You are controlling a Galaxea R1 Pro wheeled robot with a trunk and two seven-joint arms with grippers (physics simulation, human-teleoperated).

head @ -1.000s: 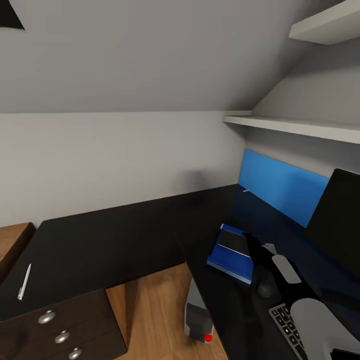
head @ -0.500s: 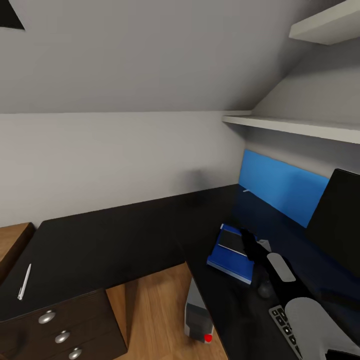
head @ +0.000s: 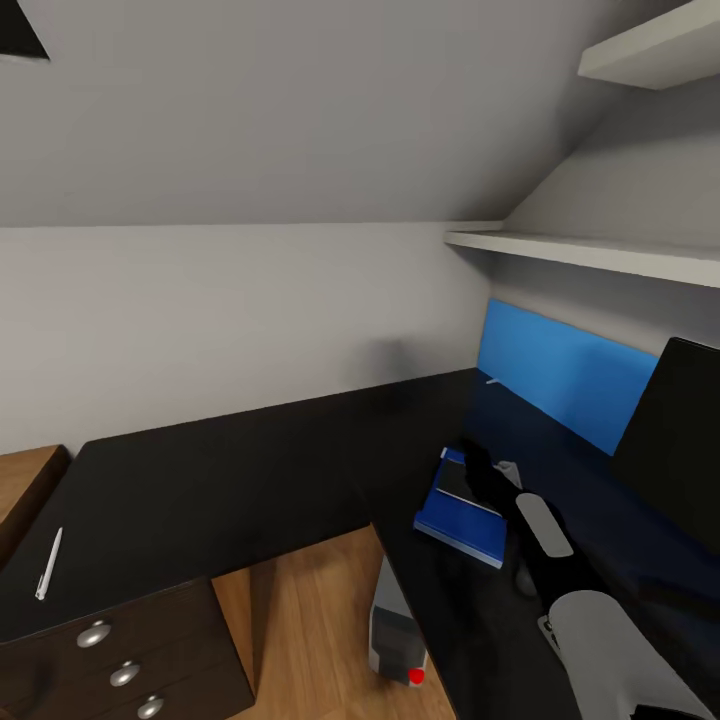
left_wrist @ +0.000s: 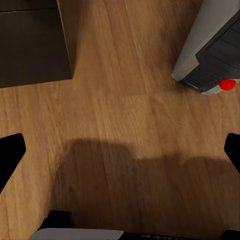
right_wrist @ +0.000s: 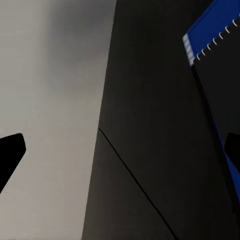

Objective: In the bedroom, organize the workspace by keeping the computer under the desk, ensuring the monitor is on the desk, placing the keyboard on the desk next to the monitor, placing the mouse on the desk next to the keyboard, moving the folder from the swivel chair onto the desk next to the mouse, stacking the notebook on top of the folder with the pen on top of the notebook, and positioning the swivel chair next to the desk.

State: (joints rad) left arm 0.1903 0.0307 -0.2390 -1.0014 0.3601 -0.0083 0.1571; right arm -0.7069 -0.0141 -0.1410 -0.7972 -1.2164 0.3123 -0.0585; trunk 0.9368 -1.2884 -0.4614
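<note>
Head view, left to right: pen [head: 48, 564] lies alone at the surface's [head: 230, 480] far left end, not yet stacked; computer [head: 395, 630] sits under it; notebook [head: 465, 482] already rests on folder [head: 462, 518]; right pincer [head: 472, 462] hovers beside them, fingers apart. Left pincer [left_wrist: 120, 150] spread over floor [left_wrist: 120, 75]. Monitor [head: 672, 430] on surface.

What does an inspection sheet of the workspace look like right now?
Surface: black L-shaped desk, mostly bare.
Job's things: notebook lies on the folder; pen lies apart at the desk's far left end; mouse beside the folder; monitor on the desk; computer on the floor under it.
Clutter: nothing seen.
Grippers: right gripper open over bare desk beside the notebook, empty; left gripper open above the floor, empty.
Cables: nothing seen.
Surroundings: blue wall panel, shelves, drawer unit.
</note>
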